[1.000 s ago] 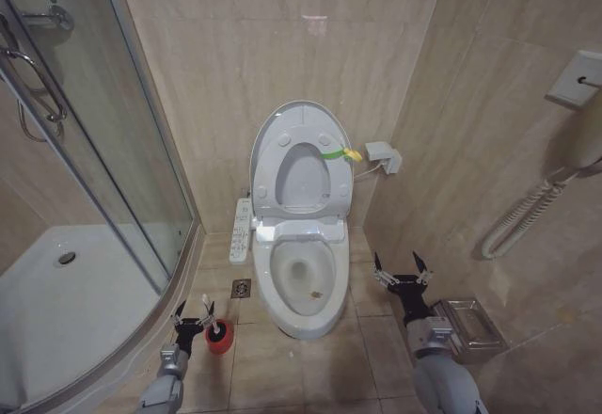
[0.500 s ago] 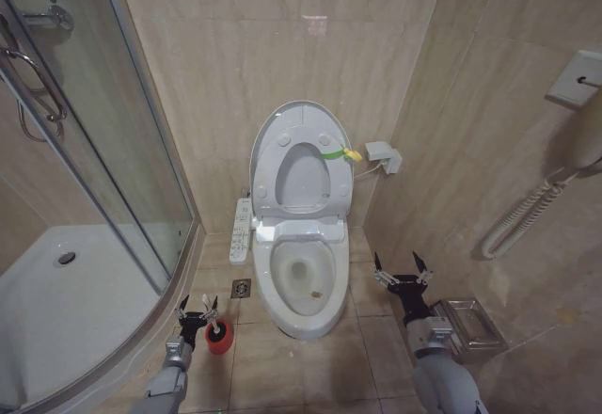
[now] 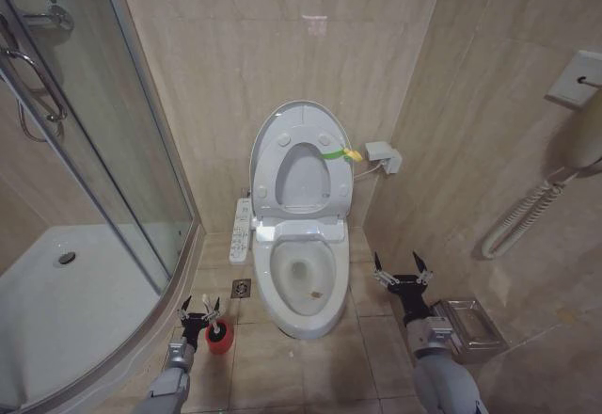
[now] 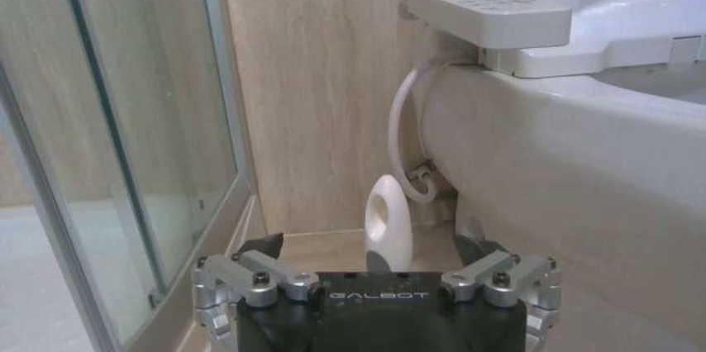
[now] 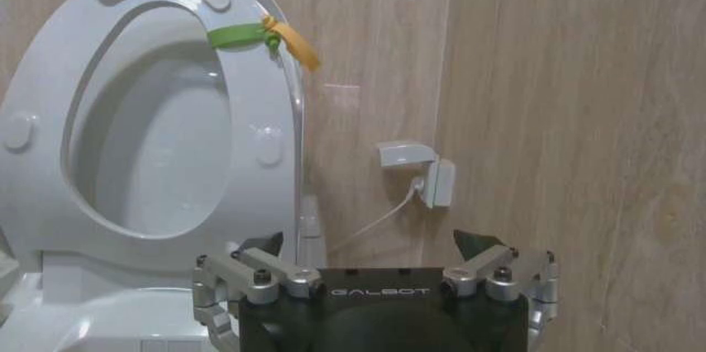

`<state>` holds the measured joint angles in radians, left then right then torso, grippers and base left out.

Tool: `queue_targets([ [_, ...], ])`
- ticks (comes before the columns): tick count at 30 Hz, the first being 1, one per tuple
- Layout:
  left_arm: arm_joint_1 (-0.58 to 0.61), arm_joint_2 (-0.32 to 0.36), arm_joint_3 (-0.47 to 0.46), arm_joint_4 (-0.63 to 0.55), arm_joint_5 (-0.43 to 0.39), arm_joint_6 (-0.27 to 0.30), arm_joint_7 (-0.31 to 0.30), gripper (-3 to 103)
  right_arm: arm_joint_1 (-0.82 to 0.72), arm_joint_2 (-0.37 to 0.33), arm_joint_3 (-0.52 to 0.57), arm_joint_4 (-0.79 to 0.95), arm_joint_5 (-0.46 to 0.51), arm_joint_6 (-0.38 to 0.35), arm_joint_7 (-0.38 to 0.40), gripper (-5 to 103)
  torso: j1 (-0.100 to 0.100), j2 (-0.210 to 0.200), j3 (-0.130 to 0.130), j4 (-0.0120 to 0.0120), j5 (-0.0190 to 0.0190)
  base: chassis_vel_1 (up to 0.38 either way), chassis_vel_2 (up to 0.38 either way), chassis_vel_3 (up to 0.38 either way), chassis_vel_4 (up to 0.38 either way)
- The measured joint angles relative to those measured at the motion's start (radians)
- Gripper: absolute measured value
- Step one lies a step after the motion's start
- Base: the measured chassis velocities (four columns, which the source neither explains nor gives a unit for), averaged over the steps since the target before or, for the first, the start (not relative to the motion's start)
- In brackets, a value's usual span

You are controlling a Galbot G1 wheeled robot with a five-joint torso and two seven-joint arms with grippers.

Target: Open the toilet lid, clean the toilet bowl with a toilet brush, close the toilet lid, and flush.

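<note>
Lid [image 3: 299, 155] up, left gripper [image 3: 198, 314] spread wide around the brush [image 3: 210, 308] handle, right gripper [image 3: 402, 274] wide beside the bowl [image 3: 303, 287]

Toilet lid [image 3: 299, 165] looked glossy white plastic; toilet bowl [image 3: 303, 287] was smooth shiny ceramic. Wall tiles [image 3: 235, 56] were polished beige stone-look. Shower door [image 3: 103, 151] was clear glass in metal frame.

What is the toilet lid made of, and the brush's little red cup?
The toilet lid looks like glossy white plastic: thin, smooth, with molded round bumpers. The red cup seems to be plastic too, plain and evenly colored, though it's too small to tell for sure.
</note>
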<state>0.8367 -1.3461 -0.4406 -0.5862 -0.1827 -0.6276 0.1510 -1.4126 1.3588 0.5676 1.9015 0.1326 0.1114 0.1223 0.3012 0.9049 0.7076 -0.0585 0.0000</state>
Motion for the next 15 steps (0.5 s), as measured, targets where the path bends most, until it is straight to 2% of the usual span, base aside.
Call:
queue_targets([
  [15, 0.005, -0.004, -0.003, 0.001, 0.009, -0.003, 0.001, 100, 0.0, 0.0, 0.0, 0.0, 0.0, 0.0, 0.0, 100, 0.0, 0.0, 0.0, 0.0, 0.0, 0.0, 0.0, 0.0, 0.0],
])
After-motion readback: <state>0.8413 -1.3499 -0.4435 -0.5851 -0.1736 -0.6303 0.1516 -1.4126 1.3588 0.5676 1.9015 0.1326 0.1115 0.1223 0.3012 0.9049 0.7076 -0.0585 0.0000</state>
